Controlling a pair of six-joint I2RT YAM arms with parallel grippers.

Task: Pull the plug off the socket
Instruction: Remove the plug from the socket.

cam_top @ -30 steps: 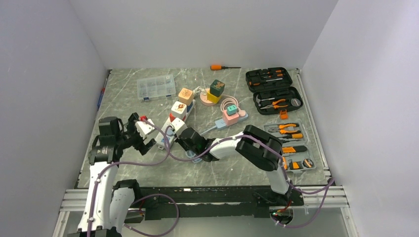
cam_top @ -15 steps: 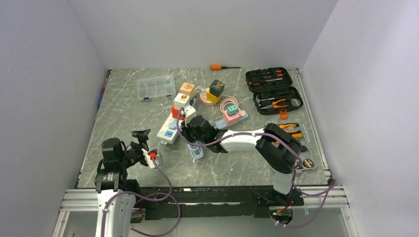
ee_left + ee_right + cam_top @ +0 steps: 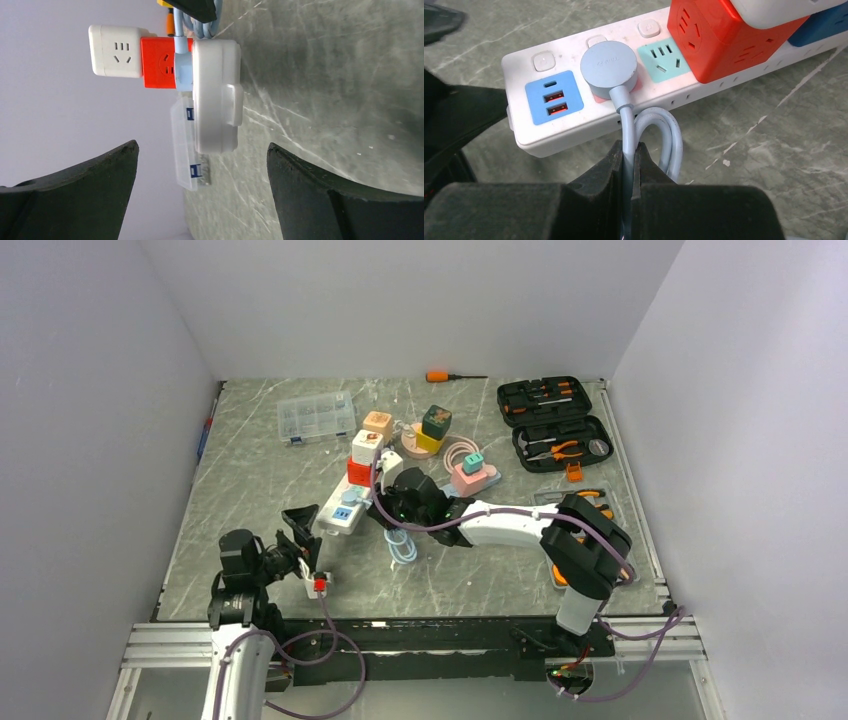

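Two black fingers (image 3: 599, 172) of the right gripper (image 3: 629, 150) were pressed together on the pale blue rubber cable (image 3: 625, 117), with no gap beside it, at the lower middle of the right wrist view. Just above this grip the cable ran into the round grey-blue plastic plug (image 3: 609, 65). The plug sat fully in its socket on the long white plastic power strip (image 3: 564, 135). To its right came a bare teal socket and then a red plastic cube adapter (image 3: 709, 35).

The left gripper (image 3: 202, 147) had its jaws wide apart and held nothing. Between them, in the left wrist view, one end of the strip was seen, apart from both fingers. In the top view a small white piece with a red end (image 3: 318, 585) was part of the left arm, just beside this gripper, at the lower left.

The step in hand seemed to be the grip before the pull, because the plug was not yet out. The next move would call for a straight pull away from the face of the strip. The strip should be held down during it, as otherwise it might lift or slide with the plug.
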